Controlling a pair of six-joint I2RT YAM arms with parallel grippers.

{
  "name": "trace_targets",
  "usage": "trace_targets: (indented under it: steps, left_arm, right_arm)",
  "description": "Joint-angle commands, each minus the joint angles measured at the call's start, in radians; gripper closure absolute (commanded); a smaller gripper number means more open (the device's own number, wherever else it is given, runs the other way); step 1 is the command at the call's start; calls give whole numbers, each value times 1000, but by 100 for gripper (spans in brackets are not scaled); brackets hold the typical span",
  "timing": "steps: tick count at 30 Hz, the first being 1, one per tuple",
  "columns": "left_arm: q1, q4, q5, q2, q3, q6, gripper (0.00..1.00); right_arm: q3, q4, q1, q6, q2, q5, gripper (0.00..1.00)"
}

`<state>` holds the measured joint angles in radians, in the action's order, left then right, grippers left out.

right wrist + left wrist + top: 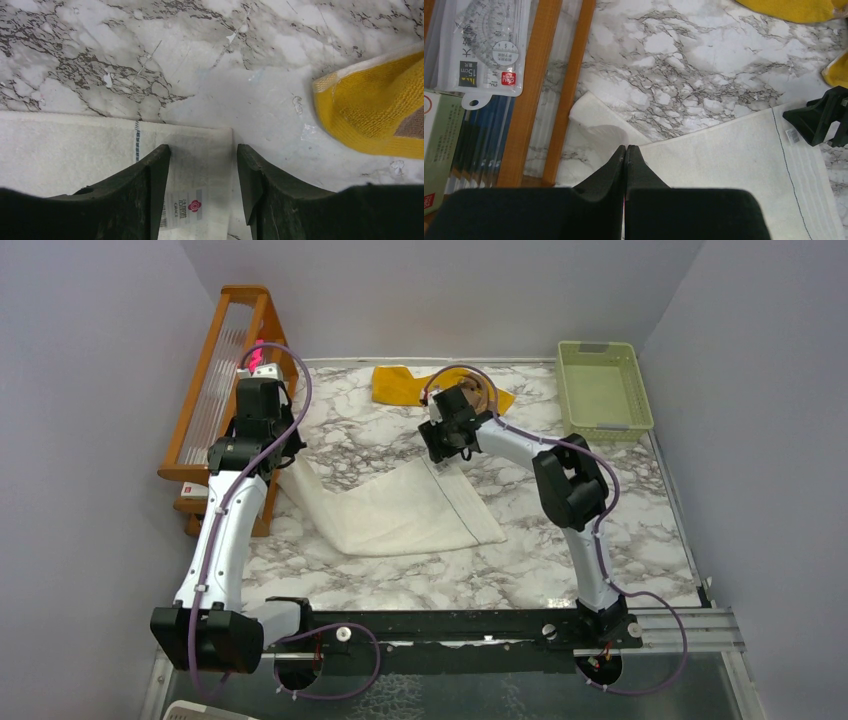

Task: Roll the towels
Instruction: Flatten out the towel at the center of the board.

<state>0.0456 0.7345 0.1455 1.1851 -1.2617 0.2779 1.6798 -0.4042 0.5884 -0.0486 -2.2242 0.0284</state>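
Observation:
The cream-white towel (400, 510) lies partly on the marble table, its left end lifted. My right gripper (447, 445) is down at its far right corner. In the right wrist view its jaws (202, 150) stand open astride that corner, with the small label (182, 207) between them. My left gripper (265, 455) is at the towel's far left corner. Its jaws (625, 148) are shut on the towel's (724, 165) edge, holding it up off the table. The mustard yellow towel (400, 385) lies crumpled at the back. A patch of the brown towel (411, 127) shows against the yellow towel (370, 105).
A pale green plastic basket (600, 390) stands at the back right. A wooden rack (215, 390) runs along the left edge, holding a packaged ruler set (484, 45) and a green box (439, 145). Grey walls close in on three sides.

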Motion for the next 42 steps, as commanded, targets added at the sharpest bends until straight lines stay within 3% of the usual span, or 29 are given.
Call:
trace_targets:
  steps: [1,5,6,8,9,15,22,25,30,36,42]
  left_arm:
    - [-7,9,-5,-31,-6,-3,100]
    - [-8,15,16,-35,-8,-6,100]
    - [-8,15,23,-35,-8,-6,100]
    - [-8,14,37,-30,-17,-6,100]
    - [-8,14,47,-22,-27,-6,100]
    - [-28,19,56,62,-186,11,100]
    - [-46,89,23,123,-481,23,100]
    - [-48,125,21,105,-542,37,100]
    - [-50,165,41,-38,-460,95,100]
    - [-50,224,41,-344,-196,193,100]
    - [-15,312,155,-493,-163,247,100]
  right_arm:
    - [17,-37,9,8,-47,-121,49]
    - [-6,-29,-5,6,-56,-154,56]
    - [-10,-29,-17,-1,-57,-144,63]
    - [-22,-24,-50,-21,-49,-112,93]
    - [-28,-24,-65,-29,-37,-105,98]
    - [-47,-22,-121,-9,162,-95,99]
    - [-121,63,-131,-9,613,-280,99]
    - [-197,115,-130,-4,808,-361,99]
    - [-345,106,-130,-57,1108,-307,99]
    - [-481,-59,-130,-148,1400,-122,99]
    - [-612,-57,-130,-152,1657,52,99]
